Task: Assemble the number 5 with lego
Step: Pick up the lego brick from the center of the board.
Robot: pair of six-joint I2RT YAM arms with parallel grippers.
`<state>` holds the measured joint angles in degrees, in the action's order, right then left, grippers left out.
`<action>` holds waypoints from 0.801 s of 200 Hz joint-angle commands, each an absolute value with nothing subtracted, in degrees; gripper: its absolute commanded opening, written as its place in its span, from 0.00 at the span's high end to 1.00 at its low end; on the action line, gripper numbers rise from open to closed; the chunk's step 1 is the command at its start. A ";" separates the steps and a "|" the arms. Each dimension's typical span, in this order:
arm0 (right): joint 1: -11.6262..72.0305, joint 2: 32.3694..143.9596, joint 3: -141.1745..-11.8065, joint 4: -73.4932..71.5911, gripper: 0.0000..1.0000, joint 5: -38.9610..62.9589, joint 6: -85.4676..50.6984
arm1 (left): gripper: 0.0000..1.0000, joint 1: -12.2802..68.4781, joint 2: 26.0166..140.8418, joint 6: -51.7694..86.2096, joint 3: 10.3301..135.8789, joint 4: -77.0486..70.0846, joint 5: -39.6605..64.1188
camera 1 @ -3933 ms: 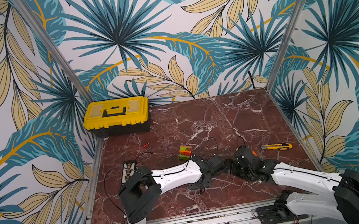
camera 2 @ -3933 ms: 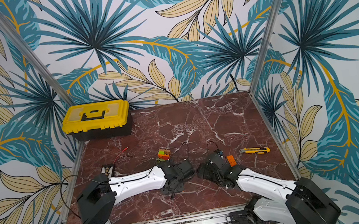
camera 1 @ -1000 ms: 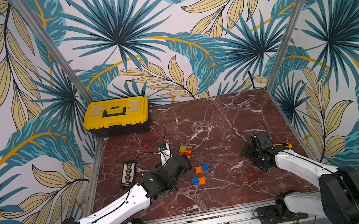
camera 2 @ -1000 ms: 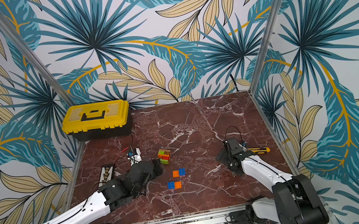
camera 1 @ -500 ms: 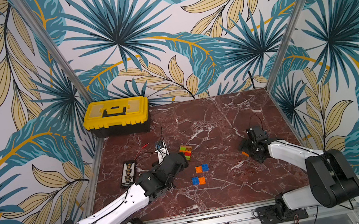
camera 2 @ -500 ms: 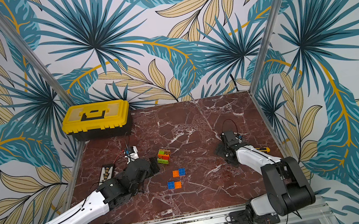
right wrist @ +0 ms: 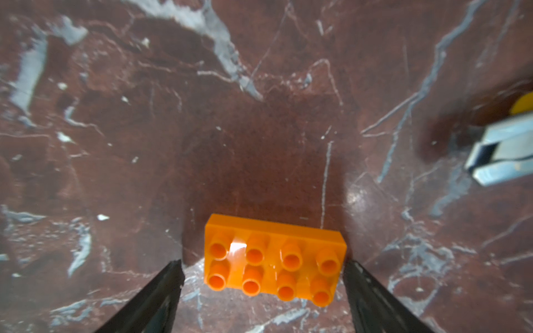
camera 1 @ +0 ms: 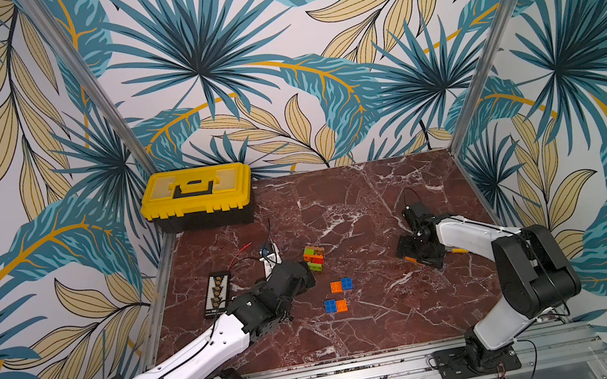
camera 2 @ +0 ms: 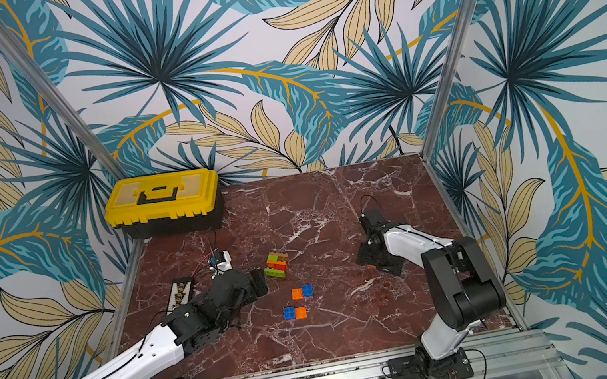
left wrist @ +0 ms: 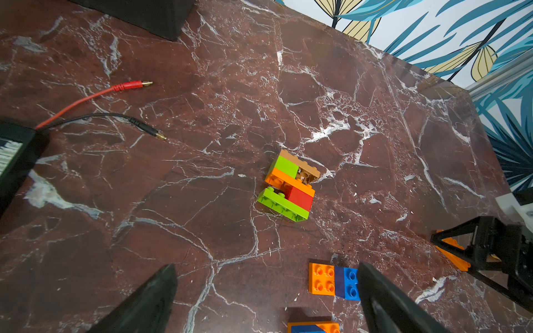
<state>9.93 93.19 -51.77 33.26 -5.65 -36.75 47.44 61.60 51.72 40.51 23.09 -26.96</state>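
The lego cluster of green, orange, red and tan bricks (camera 1: 315, 258) (camera 2: 277, 266) (left wrist: 290, 186) lies mid-table. Nearer the front lie two orange-and-blue pairs (camera 1: 341, 285) (camera 1: 335, 305) (left wrist: 333, 279). My left gripper (camera 1: 307, 278) (left wrist: 266, 268) is open and empty. It hovers just left of the pairs and in front of the cluster. A loose orange oblong brick (right wrist: 274, 256) (camera 1: 411, 260) lies flat on the right side. My right gripper (right wrist: 263, 266) (camera 1: 416, 255) straddles it, open. One finger is close to the brick's end. A gap shows at the other end.
A yellow toolbox (camera 1: 197, 196) stands at the back left. A black strip with yellow marks (camera 1: 218, 294), red and black leads (left wrist: 95, 95) and a small white device (camera 1: 269, 253) lie by the left edge. A utility knife (right wrist: 501, 155) lies beside the right gripper.
The right arm has swung in from the knife side and come down over the orange brick, its jaws narrowing. The left arm has barely shifted.
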 commanded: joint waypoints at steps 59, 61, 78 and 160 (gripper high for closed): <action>10.24 97.62 -53.85 38.03 0.16 -6.93 -38.99 | 0.00 45.80 61.44 53.07 39.34 22.49 -23.92; 10.22 97.69 -53.87 38.05 0.17 -7.12 -39.15 | 0.00 45.82 61.44 53.06 39.34 22.50 -23.87; 10.20 98.07 -54.30 38.02 0.17 -7.55 -39.63 | 0.00 45.79 61.61 53.28 39.37 22.43 -23.47; 9.49 99.38 -55.79 38.12 0.22 -7.44 -40.36 | 0.00 45.78 62.58 54.92 39.68 22.94 -22.15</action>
<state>9.93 97.12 -56.07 36.95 -6.39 -39.70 46.04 62.28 54.43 40.51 22.96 -22.81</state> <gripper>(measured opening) 0.790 0.997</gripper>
